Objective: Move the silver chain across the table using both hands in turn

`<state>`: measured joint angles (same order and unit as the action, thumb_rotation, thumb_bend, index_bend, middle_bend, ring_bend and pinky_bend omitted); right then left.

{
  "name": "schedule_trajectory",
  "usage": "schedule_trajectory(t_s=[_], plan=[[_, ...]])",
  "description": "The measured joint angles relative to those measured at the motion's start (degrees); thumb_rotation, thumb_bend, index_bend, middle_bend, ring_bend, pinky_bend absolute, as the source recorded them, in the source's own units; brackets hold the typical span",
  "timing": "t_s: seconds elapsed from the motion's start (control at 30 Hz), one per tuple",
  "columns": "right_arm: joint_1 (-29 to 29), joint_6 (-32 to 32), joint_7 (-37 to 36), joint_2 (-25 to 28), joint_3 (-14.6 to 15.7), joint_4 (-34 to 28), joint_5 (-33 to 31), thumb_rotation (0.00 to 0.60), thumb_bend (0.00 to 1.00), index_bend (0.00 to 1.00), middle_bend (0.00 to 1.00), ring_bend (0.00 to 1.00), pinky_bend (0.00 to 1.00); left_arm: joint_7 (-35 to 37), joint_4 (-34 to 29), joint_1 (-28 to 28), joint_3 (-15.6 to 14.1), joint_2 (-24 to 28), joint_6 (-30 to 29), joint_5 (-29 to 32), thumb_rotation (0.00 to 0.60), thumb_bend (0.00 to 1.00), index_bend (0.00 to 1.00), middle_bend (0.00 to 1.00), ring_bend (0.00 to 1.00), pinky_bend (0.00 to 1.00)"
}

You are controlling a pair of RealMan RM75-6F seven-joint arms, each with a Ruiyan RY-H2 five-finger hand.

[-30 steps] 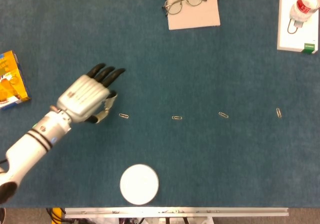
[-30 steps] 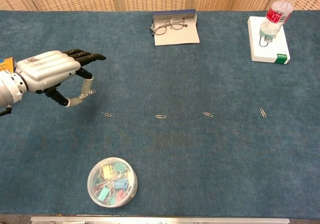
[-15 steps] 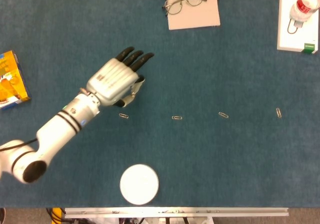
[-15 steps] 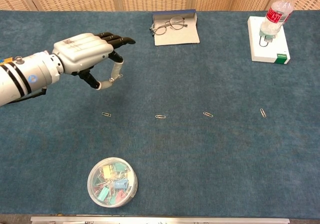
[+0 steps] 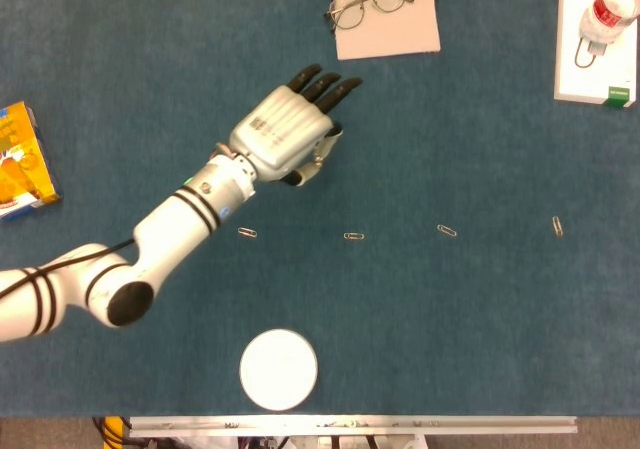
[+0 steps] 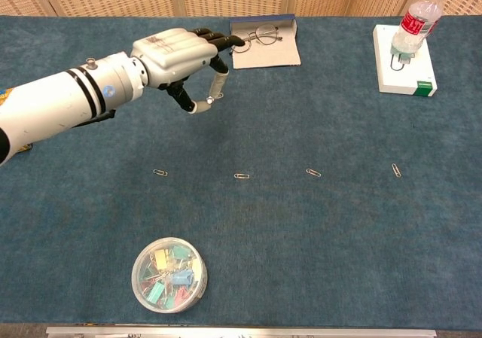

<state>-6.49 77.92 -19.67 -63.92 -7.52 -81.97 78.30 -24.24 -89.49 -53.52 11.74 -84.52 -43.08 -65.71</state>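
Observation:
My left hand (image 5: 290, 129) (image 6: 179, 56) hovers above the blue table, back of the hand up, left of the middle and toward the far side. Its thumb and a finger pinch a small silver piece, the chain (image 6: 211, 97), which hangs just under the fingertips and is mostly hidden in the head view. Several loose paper clips lie in a row across the table, such as the clip (image 5: 247, 232) (image 6: 160, 172) nearest the hand and the clip (image 5: 557, 226) (image 6: 396, 170) at the far right. My right hand shows in neither view.
A round clear tub of binder clips (image 6: 169, 274) (image 5: 279, 369) stands near the front edge. Glasses (image 5: 370, 2) (image 6: 256, 35) lie on a tan pad at the back. A water bottle (image 6: 418, 14) stands on a white box (image 5: 590, 74) at back right. An orange box (image 5: 20, 159) lies at far left.
My left hand has travelled right and toward the far side, carrying the small silver piece from beside the leftmost clip to near the glasses pad. The clips on the table have not moved.

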Motion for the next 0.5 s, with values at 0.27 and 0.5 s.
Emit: schedule_trajectory(t_s=[0.27, 0.5], plan=[[0.5, 0.0, -1.2, 0.2, -0.4, 1.2, -0.8, 0.6, 0.34, 0.3, 0.2, 0.12, 0.32, 0.5, 4.1, -3.0, 0.7, -3.8, 1.1, 2.9, 0.6, 0.33, 0.56, 0.0, 0.0, 0.0], [0.7, -0.6, -2.1, 0.0, -0.4, 2.4, -1.3, 0.6, 0.34, 0.3, 0.2, 0.12, 0.32, 2.9, 8.0, -5.5, 1.4, -7.3, 2.4, 4.4, 0.6, 0.33, 0.56, 0.0, 0.0, 0.0]])
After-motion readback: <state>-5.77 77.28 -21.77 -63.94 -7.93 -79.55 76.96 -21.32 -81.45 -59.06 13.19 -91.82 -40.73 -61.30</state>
